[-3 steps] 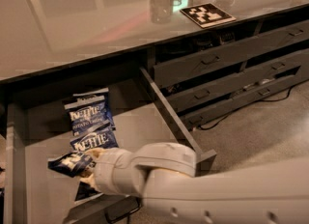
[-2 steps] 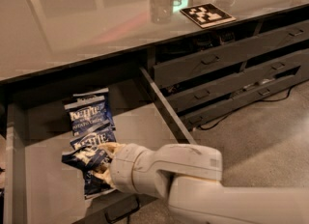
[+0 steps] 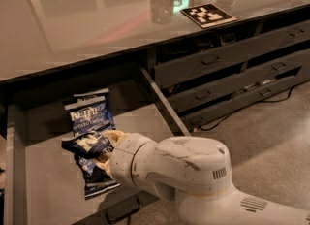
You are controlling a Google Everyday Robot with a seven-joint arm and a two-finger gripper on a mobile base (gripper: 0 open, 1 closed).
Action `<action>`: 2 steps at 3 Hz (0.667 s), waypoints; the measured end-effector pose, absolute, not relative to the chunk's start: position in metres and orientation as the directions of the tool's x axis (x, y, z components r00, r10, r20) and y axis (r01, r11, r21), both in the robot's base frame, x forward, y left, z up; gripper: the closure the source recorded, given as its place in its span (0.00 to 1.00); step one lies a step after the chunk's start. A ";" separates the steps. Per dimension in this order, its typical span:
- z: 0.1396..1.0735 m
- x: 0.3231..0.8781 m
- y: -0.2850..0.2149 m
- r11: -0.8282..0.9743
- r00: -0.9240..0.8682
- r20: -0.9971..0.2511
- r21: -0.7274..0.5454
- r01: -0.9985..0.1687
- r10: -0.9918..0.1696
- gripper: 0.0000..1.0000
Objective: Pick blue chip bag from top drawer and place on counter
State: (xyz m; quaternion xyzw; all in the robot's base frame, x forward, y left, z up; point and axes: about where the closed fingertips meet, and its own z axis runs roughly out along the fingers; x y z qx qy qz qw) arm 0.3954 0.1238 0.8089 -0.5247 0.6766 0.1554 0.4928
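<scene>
The top drawer (image 3: pixel 166 108) stands pulled open at the lower left, with a pale floor and a dark bar handle (image 3: pixel 121 212) on its front. Four dark-blue Kettle bags lie in it. Two overlapping bags lie flat at the back and another (image 3: pixel 99 179) lies flat near the front. My gripper (image 3: pixel 105 148) is inside the drawer between them, shut on the fourth blue chip bag (image 3: pixel 86 144), which is crumpled and lifted a little off the floor. My white arm comes in from the lower right. The glossy counter (image 3: pixel 87 20) runs above the drawer.
A black-and-white marker tag (image 3: pixel 208 14) and a clear cup (image 3: pixel 161 5) sit on the counter at the upper right. Narrower stacked grey drawers (image 3: pixel 227 60) stand to the right, partly open. A cable (image 3: pixel 278 98) lies on the speckled floor.
My gripper has moved toward the back of the drawer and up a little. The crumpled bag has moved with it, rising off the front bag.
</scene>
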 end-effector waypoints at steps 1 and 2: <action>0.809 0.398 0.113 0.424 0.015 -0.828 -0.302 -0.853 -0.560 1.00; 0.809 0.398 0.113 0.424 0.015 -0.828 -0.302 -0.854 -0.560 1.00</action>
